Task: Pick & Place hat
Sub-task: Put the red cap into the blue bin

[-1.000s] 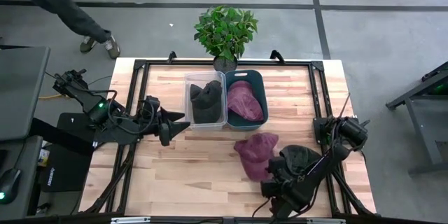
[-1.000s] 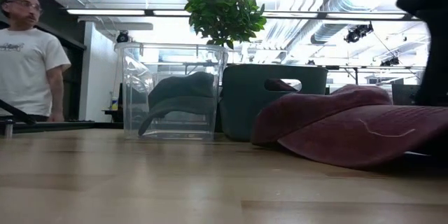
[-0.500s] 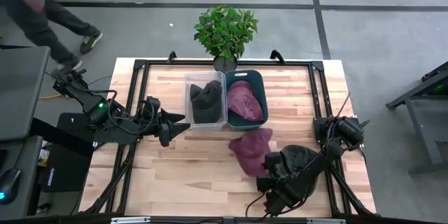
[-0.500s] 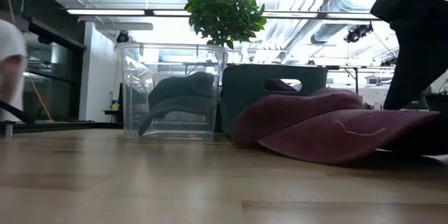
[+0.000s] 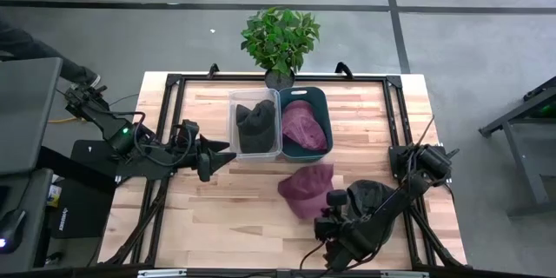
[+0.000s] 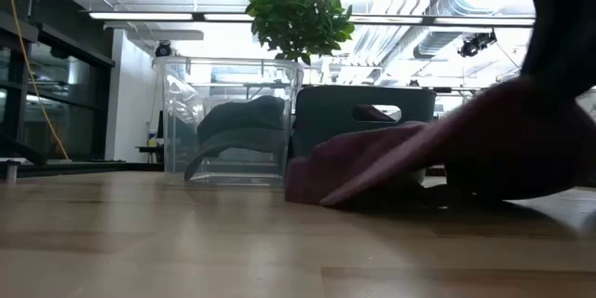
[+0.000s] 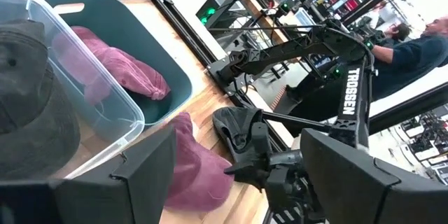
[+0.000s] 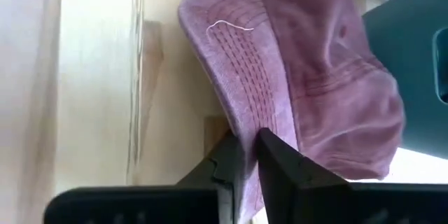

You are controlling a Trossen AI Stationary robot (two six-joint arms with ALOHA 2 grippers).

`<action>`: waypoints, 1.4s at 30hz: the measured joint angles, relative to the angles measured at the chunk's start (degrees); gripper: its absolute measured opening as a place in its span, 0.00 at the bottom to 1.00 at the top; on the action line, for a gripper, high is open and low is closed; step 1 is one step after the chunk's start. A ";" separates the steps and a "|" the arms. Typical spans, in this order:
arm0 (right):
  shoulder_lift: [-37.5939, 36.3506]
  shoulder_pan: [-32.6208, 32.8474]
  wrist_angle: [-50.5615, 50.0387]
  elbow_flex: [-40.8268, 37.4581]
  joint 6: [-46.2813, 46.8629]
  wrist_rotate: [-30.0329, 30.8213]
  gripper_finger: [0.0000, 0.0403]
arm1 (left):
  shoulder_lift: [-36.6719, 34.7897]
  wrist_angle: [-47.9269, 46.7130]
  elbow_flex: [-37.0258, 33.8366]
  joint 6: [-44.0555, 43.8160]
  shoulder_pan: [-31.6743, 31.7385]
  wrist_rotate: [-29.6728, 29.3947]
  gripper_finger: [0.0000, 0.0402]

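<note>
Nearby, right tool (image 8: 246, 155) pinches maroon hat (image 5: 306, 188) (beside teal bin (image 5: 324, 97)).

Four hats: two maroon (image 5: 306, 188) (image 5: 303, 125), two dark (image 5: 255, 124) (image 5: 372, 195); two bins (image 5: 234, 109) (image 5: 323, 102); one plant (image 5: 280, 39)

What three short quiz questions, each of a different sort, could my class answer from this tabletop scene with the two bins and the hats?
1. True or false: the right gripper is shut on the brim of the maroon hat.
2. Which bin holds the dark hat? A. the clear bin B. the teal bin
3. Fill in: the left gripper hangs open beside the ____ bin.

Key:
1. True; the wrist view shows the fingers pinching the brim.
2. A
3. clear
</note>
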 joint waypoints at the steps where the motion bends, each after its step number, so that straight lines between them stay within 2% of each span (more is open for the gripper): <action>1: 0.00 -0.09 -0.77 1.17 0.17 -0.24 0.06 | 0.00 0.00 0.00 0.00 -0.02 0.00 0.72; 7: 0.00 0.01 -6.24 10.24 -1.03 0.76 0.02 | 0.00 -0.02 0.00 0.01 0.00 0.00 0.72; 12: 0.00 0.01 -12.19 18.37 -1.34 5.06 0.02 | 0.00 -0.02 -0.02 0.00 -0.02 0.24 0.72; 17: 0.01 -0.37 -15.22 23.24 -4.65 9.55 0.02 | 0.00 -0.02 -0.01 -0.90 0.00 1.66 0.72; 31: 0.04 -2.31 -23.01 33.90 -17.49 19.44 0.02 | 1.69 0.36 -0.04 -3.56 0.02 2.65 0.72; 39: 0.02 -3.40 -23.49 40.20 -29.47 26.23 0.02 | 2.29 0.42 -0.04 -5.56 0.07 1.18 0.72; 42: 0.02 -3.51 -23.39 42.43 -34.09 28.53 0.02 | 2.24 0.87 -0.04 -5.45 1.86 1.79 0.72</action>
